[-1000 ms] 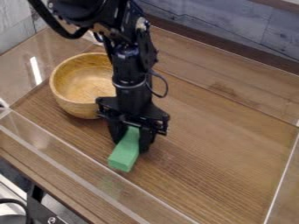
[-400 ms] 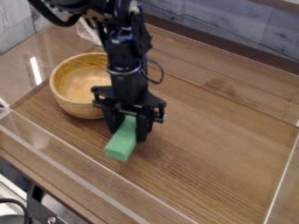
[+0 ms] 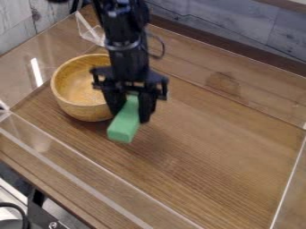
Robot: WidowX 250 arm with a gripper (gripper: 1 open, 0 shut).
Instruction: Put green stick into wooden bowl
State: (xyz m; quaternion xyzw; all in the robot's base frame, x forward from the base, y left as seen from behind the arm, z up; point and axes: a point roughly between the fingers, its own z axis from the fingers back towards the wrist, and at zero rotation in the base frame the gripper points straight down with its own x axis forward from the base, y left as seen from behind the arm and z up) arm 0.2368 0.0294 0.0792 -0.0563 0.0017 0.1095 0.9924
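Note:
The green stick (image 3: 124,126) hangs tilted just above the table, its upper end pinched between the black fingers of my gripper (image 3: 131,107), which points straight down and is shut on it. To the left stands the wooden bowl (image 3: 74,87), round and light tan, with nothing inside. The stick's lower end is a little right of the bowl's near rim and clear of it. My arm partly covers the bowl's right wall.
A clear plastic wall (image 3: 72,170) runs along the table's front and left edges. The dark wooden tabletop (image 3: 216,134) stretches to the right of the gripper. A grey wall lies behind.
The gripper has risen with the green stick, lifting it off the table, and has drifted slightly left toward the bowl.

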